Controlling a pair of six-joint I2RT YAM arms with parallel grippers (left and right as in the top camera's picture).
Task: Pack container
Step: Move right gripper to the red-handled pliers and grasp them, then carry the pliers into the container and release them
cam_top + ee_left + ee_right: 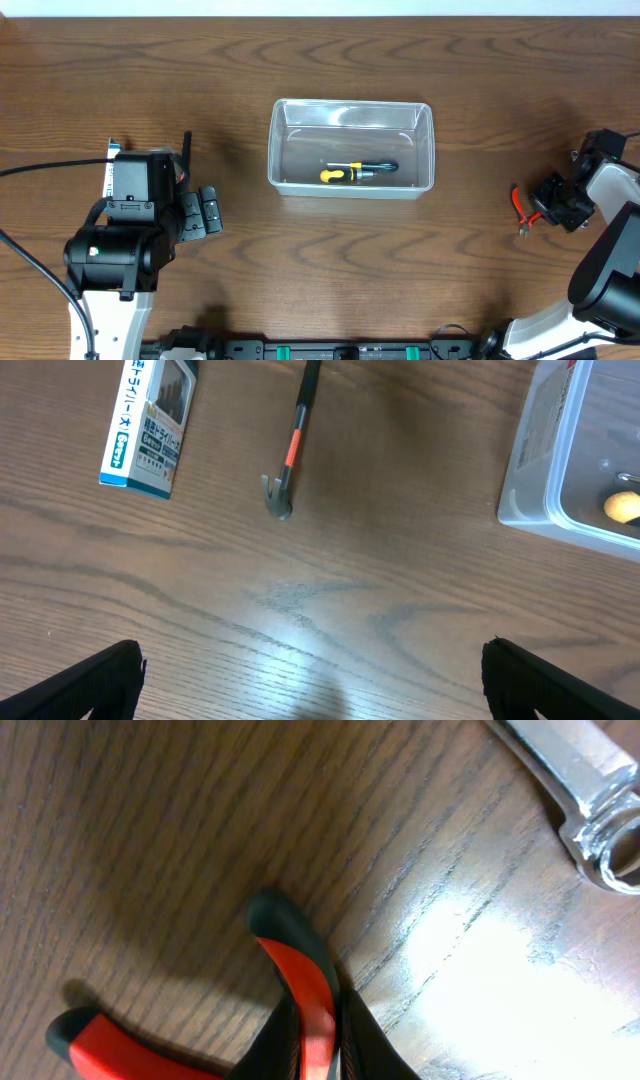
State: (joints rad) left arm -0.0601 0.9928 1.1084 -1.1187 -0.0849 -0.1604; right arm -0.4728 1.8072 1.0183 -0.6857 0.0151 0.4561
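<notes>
- Right gripper (320,1055): nearest the right wrist camera, jaws narrow, pinched on 1 red-and-black handle of the pliers (300,985).
- The other pliers handle splays off to the side, free; the pliers lie low on the wooden table (320,290), and I cannot tell whether they are lifted.
- Container (350,103): clear plastic bin at the middle of the table, upright, open top, long side running left-right.
- Inside it: 2 screwdrivers, lying flat near the front wall, one with a yellow-and-black handle toward the left, one with a dark handle toward the right.
- Left gripper (207,212): left of the container and apart from it, jaws wide, holding nothing; its 2 fingers (95,685) frame bare table in the left wrist view.
- Small black tool with an orange band (290,445): on the table just beyond the left gripper, between the box and the container's left end.
- Blue-and-white box (148,425): flat on the table left of that tool, partly under the left arm in the overhead view.
- Right side: the pliers sit well apart from the container's right end.
- Wrench (590,790): metal, ring end showing, on the table near the pliers but not touching them.
</notes>
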